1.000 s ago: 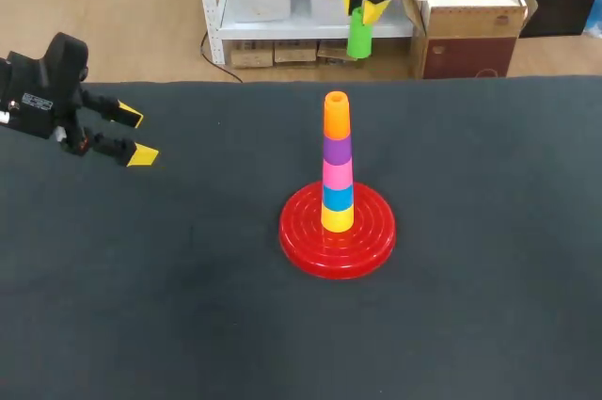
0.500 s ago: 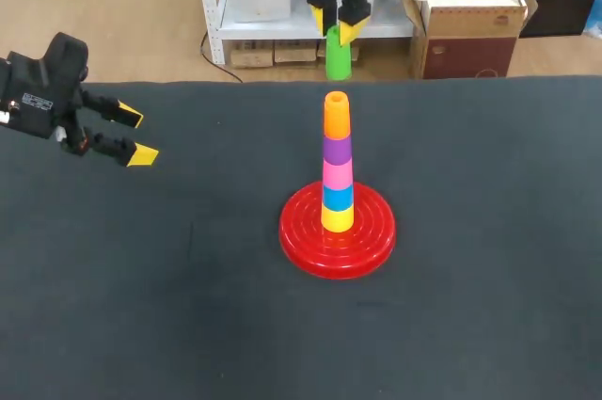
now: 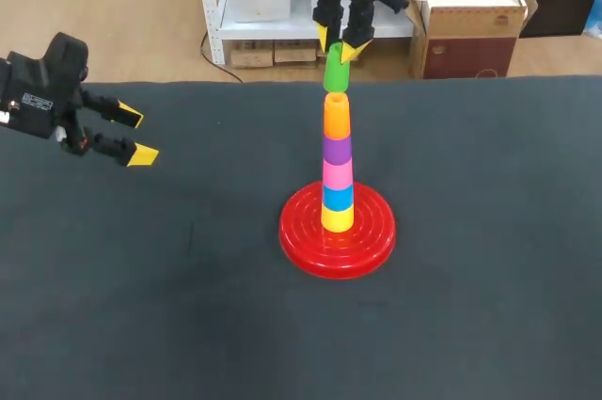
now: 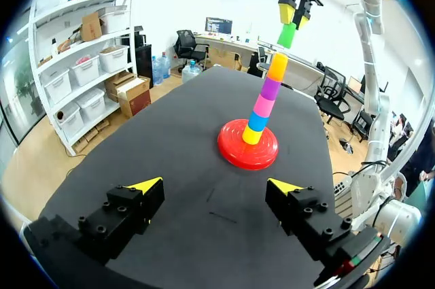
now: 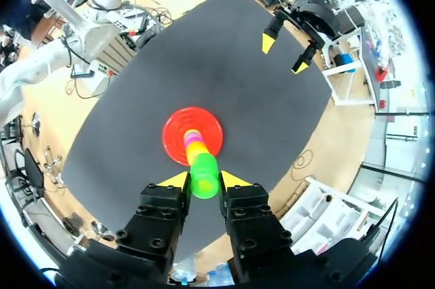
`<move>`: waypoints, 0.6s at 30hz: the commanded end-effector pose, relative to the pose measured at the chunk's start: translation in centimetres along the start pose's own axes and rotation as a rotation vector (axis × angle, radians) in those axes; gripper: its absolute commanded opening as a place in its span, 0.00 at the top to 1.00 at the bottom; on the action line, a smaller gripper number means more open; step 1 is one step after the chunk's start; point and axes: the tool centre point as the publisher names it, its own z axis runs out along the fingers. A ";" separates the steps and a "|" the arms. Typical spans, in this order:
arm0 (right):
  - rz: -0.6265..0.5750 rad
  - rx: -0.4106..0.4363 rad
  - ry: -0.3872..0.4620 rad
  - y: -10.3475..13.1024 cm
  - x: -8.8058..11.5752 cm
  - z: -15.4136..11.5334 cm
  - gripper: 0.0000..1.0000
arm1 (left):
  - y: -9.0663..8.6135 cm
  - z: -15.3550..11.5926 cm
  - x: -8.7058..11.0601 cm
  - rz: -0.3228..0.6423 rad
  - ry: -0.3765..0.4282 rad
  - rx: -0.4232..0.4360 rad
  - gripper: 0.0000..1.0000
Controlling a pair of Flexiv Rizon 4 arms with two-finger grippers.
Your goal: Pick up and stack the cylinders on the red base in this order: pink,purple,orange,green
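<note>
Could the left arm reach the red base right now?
Probably yes. The left end effector is open, and nothing stands on the table between it and the red base. The right end effector is higher up, holding the green cylinder.

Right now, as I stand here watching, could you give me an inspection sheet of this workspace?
Surface: table under a dark cloth, flat and bare around the stack.
Job's things: red base carries a stack of yellow, blue, pink, purple, orange; green cylinder hangs just above the orange, not seated.
Clutter: nothing seen.
Pincers: right pincer is shut on the green cylinder; left pincer is open and empty, over the table's left side.
Cables: nothing seen on the table.
Surroundings: nothing seen reaching over the table.
</note>
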 end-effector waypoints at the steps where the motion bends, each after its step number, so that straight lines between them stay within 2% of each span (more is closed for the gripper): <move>1: -0.005 0.120 -0.004 0.0 0.0 0.2 1.00 | 0.0 0.0 0.2 0.003 -0.003 0.000 0.00; 12: -0.104 -0.027 -0.122 1.0 -0.7 -1.9 1.00 | 0.0 0.0 0.2 0.003 -0.003 0.000 0.00; 18: -0.137 -0.079 -0.108 1.4 -0.9 -2.4 1.00 | 0.0 0.0 0.2 0.003 -0.003 0.000 0.00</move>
